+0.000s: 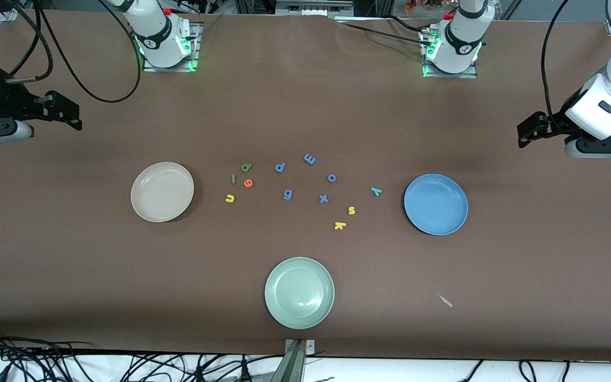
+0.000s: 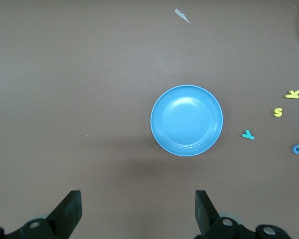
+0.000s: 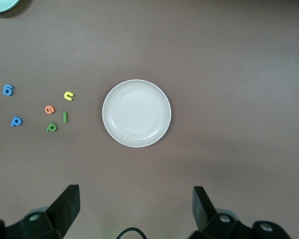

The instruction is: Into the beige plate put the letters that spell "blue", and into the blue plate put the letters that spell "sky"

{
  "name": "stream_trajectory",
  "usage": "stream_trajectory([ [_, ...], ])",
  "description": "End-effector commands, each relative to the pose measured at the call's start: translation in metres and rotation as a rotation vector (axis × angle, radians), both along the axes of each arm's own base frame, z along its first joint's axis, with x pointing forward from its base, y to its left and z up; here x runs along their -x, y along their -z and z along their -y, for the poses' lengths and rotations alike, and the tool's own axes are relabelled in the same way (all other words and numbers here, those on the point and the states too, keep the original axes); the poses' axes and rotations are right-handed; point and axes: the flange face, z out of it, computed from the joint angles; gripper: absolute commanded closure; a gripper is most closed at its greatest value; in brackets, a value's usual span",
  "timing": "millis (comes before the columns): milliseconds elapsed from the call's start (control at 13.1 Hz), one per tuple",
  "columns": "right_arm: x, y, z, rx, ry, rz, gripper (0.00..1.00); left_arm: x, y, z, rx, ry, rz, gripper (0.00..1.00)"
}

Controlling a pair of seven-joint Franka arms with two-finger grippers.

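Both arms wait, parked high at the table's ends. Left gripper (image 2: 134, 214) hangs over bare table at the left arm's end, jaws wide apart, nothing between them. Right gripper (image 3: 134, 214) hangs over bare table at the right arm's end, jaws also spread wide and empty.

Beige plate (image 1: 162, 191) sits toward the right arm's end, empty. Blue plate (image 1: 436, 204) sits toward the left arm's end, empty. Pale green plate (image 1: 299, 293) sits between them, nearest the front camera, also empty.

All letters lie flat on the table (image 1: 305, 106) between the beige and blue plates, none touching a plate.

"blue" set is clustered beside the beige plate: light green b (image 1: 246, 167) farthest from the front camera, dark green l (image 1: 233, 179) and orange e (image 1: 248, 183) just beside each other, yellow u (image 1: 229, 199) nearest the camera.

"sky" set is on the blue plate's side: teal y (image 1: 375, 191) closest to that plate, yellow s (image 1: 351, 210) nearer the camera, yellow k (image 1: 340, 226) nearer still.

Blue letters are spread through the middle: p (image 1: 280, 167), m (image 1: 310, 158), o (image 1: 332, 178), g (image 1: 288, 194), x (image 1: 324, 199).

A small pale scrap (image 1: 445, 300) lies on the table, nearer the camera than the blue plate.
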Motion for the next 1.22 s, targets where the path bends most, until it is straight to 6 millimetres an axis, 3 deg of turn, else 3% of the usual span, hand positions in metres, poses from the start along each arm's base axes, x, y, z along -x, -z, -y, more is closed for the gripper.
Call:
stream_trajectory([
  [0, -0.0001, -0.0068, -0.0031, -0.016, -0.012, -0.011, 0.0, -0.0033, -0.0062, 0.0015, 0.0, 0.003, -0.005, 0.0],
  [1146, 0.0012, -0.0034, -0.0012, -0.013, -0.012, -0.033, 0.0, -0.0018, -0.0047, -0.0035, 0.011, -0.005, -0.023, 0.0],
])
